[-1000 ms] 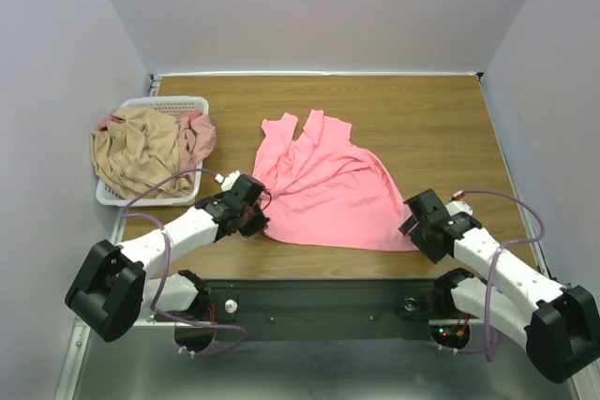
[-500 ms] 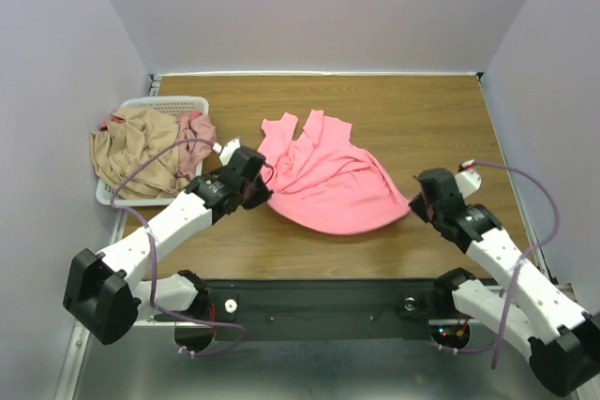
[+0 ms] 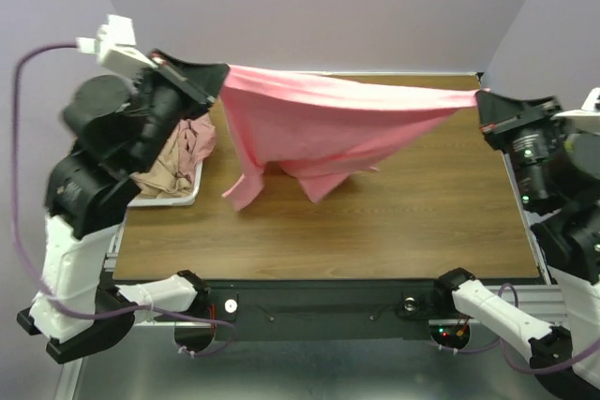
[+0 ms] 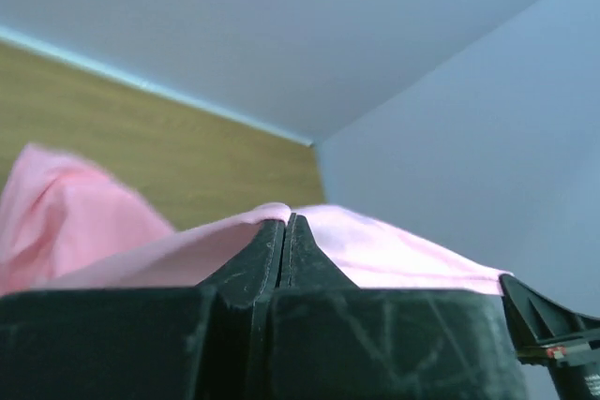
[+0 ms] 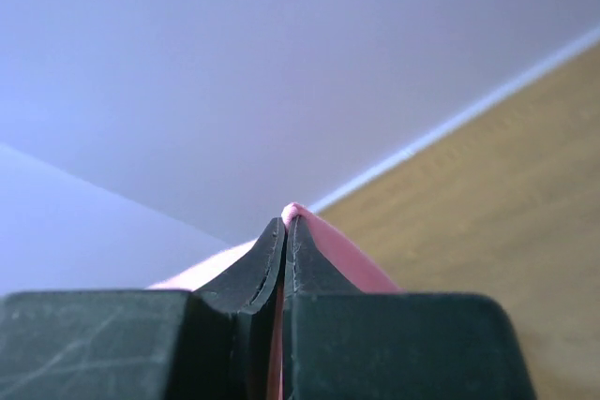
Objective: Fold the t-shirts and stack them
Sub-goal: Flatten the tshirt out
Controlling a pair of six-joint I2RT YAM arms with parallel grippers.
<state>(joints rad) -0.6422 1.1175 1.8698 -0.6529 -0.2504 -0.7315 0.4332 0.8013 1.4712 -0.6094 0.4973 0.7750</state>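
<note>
The salmon-pink t-shirt (image 3: 328, 124) hangs stretched in the air between both raised arms, its lower part drooping toward the table. My left gripper (image 3: 223, 72) is shut on one corner of its hem at the upper left; pink cloth (image 4: 375, 250) bulges past the closed fingertips in the left wrist view. At the right, my right gripper (image 3: 478, 96) is shut on the other corner, a pink fold (image 5: 292, 211) pinched between its tips. A tan-beige t-shirt (image 3: 169, 161) and a dusty pink t-shirt (image 3: 195, 136) lie in the basket, partly hidden by the left arm.
The white slatted basket (image 3: 178, 196) stands at the table's left edge behind the left arm. The brown wooden table (image 3: 375, 231) lies below the hanging shirt. Pale walls close in the back and both sides.
Both arms have risen from low over the table, lifting the salmon-pink t-shirt off the surface and spreading it wide. The right gripper closed on its corner.
</note>
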